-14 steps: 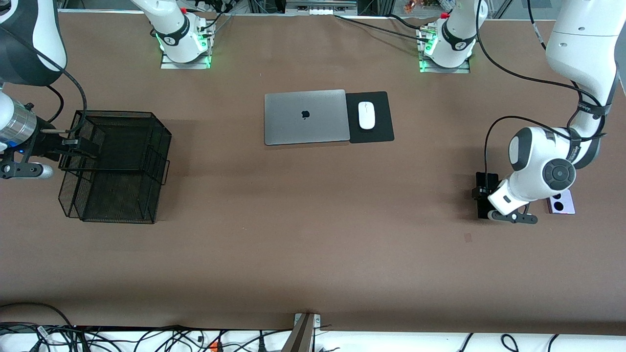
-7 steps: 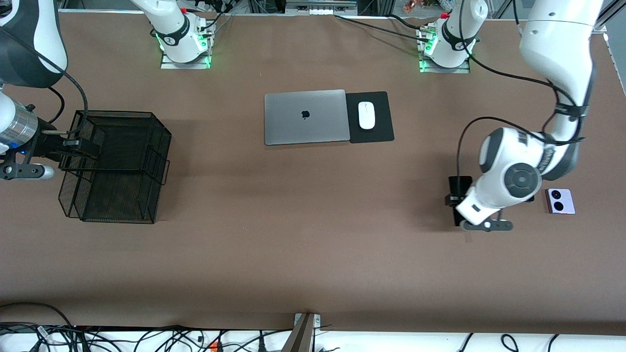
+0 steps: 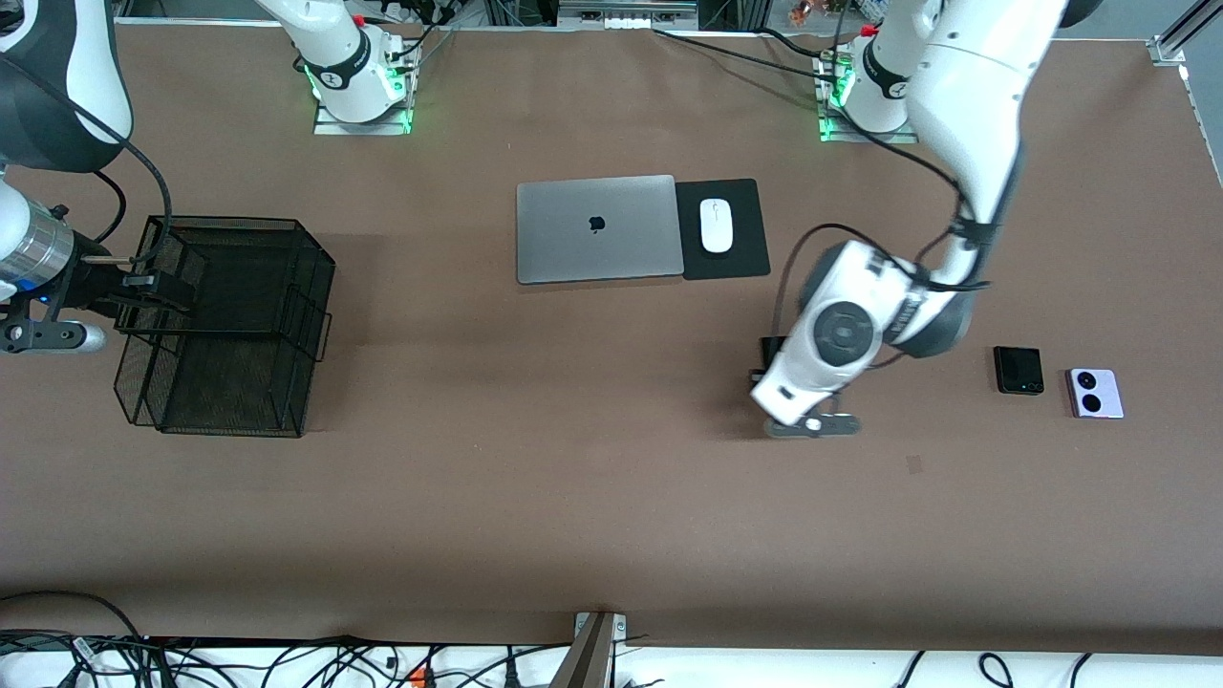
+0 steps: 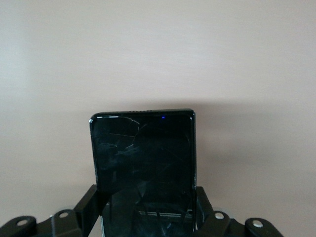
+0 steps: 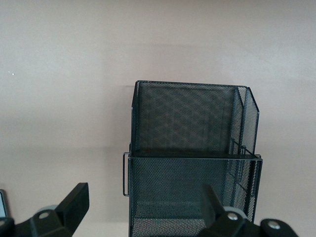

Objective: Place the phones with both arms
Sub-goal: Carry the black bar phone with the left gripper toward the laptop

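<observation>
Left gripper (image 3: 776, 382): we are clamping the long black phone (image 4: 143, 168) in it, over bare table at about 4 o'clock from the laptop (image 3: 594, 227).

Flip phone (image 3: 1018, 370): lying on the table toward the left arm's end, untouched.

Lavender phone (image 3: 1095, 393): lying just beside the flip phone at its 3 o'clock, untouched.

Right gripper (image 5: 143, 210): we are waiting over the mesh basket's (image 3: 229, 325) edge, at about 9 o'clock from the laptop, fingers spread, nothing held.

Progress: we are judging one phone in transit and none visibly in the basket; two are waiting.
</observation>
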